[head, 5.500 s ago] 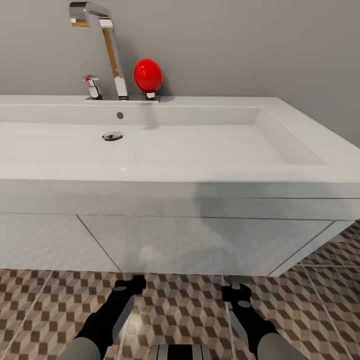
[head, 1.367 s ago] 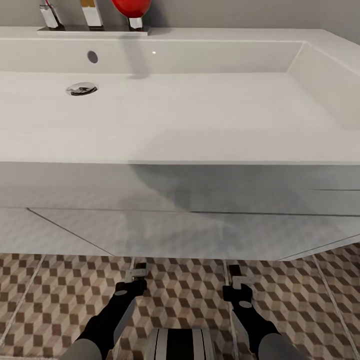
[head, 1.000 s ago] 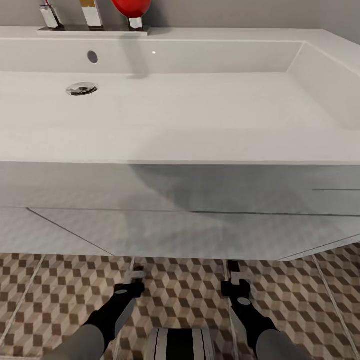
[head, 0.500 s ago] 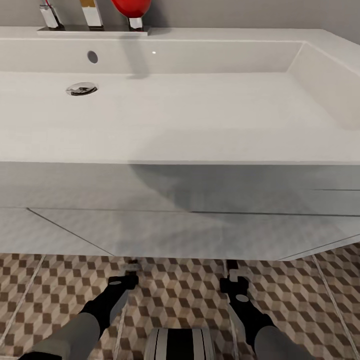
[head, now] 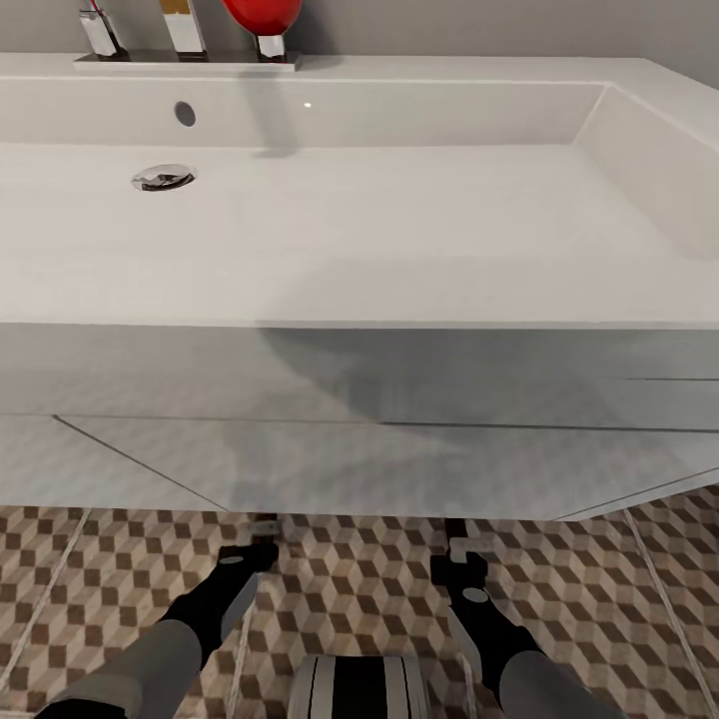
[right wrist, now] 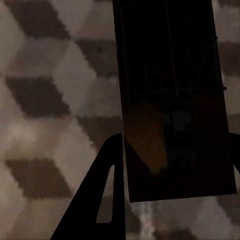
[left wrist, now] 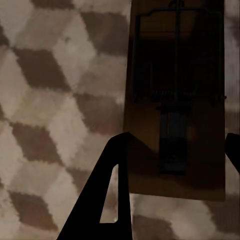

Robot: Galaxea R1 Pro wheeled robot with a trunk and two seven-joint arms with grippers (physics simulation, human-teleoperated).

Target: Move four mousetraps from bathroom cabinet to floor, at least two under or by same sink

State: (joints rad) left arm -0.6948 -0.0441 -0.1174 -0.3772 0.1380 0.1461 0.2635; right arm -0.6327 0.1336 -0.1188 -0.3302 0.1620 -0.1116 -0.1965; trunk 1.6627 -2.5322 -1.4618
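Each mousetrap (left wrist: 175, 100) (right wrist: 172, 100) is judged light, rigid and thin; grip the board edges, clear of the wire. Both jaws straddle a trap above the bathroom floor (head: 359, 589); contact cannot be told

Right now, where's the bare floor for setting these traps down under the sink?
Bare patterned floor runs along the vanity's front edge, left of the left gripper, between both arms, and right of the right gripper. It is tightest at the fingertips, where each gripper has a mousetrap between its fingers.
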